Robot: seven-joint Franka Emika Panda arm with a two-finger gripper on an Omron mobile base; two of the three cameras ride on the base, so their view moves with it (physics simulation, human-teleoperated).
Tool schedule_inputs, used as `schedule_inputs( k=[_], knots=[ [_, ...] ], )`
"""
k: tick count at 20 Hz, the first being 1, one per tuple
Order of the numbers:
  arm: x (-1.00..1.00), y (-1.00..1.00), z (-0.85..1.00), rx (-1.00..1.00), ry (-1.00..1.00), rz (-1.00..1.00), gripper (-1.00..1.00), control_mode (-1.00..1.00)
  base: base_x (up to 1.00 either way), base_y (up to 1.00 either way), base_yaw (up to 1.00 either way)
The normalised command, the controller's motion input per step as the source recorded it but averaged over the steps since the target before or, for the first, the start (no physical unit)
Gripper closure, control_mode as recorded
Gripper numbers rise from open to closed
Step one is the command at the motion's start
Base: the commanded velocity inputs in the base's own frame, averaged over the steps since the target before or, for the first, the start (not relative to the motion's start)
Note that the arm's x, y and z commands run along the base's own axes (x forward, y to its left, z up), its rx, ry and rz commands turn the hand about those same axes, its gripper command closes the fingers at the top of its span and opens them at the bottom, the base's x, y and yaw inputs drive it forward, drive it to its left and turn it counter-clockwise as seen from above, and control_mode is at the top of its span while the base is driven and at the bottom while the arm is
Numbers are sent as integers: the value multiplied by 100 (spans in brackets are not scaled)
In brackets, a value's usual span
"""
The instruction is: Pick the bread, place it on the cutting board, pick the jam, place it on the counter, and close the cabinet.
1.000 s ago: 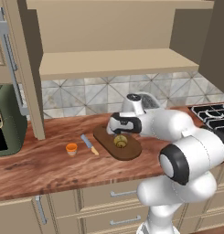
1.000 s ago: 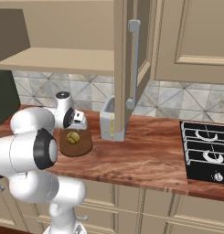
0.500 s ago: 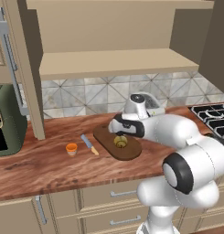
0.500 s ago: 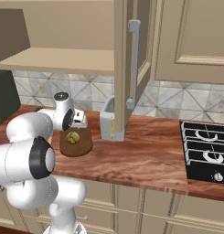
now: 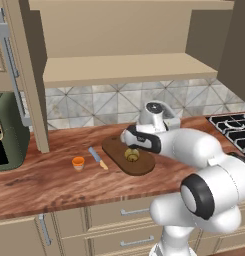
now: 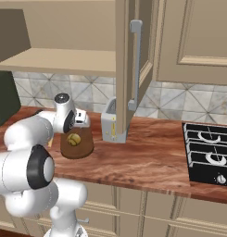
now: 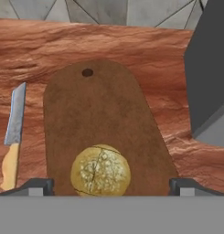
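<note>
The bread (image 5: pixel 132 154) is a small round yellowish bun lying on the dark oval cutting board (image 5: pixel 144 167). My gripper (image 5: pixel 130 144) hovers just above it, open, nothing held. In the hand view the bread (image 7: pixel 100 171) sits on the near end of the cutting board (image 7: pixel 104 114), with the gripper (image 7: pixel 111 186) spread wide on either side of it. The jam (image 5: pixel 78 162), a tiny orange jar, stands on the counter (image 5: pixel 44 185) left of the board. The cabinet (image 5: pixel 124 67) above is open, its door (image 6: pixel 133 60) swung out. From the right base view the bread (image 6: pixel 74 138) lies under the gripper (image 6: pixel 80 126).
A knife (image 5: pixel 98 157) lies between the jam and the board, seen also in the hand view as the knife (image 7: pixel 13 132). A grey box (image 6: pixel 110 125) stands right of the board, under the open door. A green appliance (image 5: pixel 6 132) is at far left, a stove (image 6: pixel 210 152) at far right.
The arm's elbow has swung lower and toward the right. The hand stays over the board, and the bread lies there unmoved.
</note>
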Motion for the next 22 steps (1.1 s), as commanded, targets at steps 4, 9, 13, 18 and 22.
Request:
schedule_inputs(
  k=[4, 9, 13, 18, 22],
  knots=[
    [0, -13, 14, 0, -5, 0, -100, -100, 0, 0, 0],
    [0, -17, 16, 0, -3, 0, -100, -100, 0, 0, 0],
    [0, -14, 13, 0, -5, 0, -100, -100, 0, 0, 0],
    [-4, -14, 10, 0, -3, 0, -100, -100, 0, 0, 0],
    [-4, -27, 8, 0, -3, 0, -100, -100, 0, 0, 0]
  ],
)
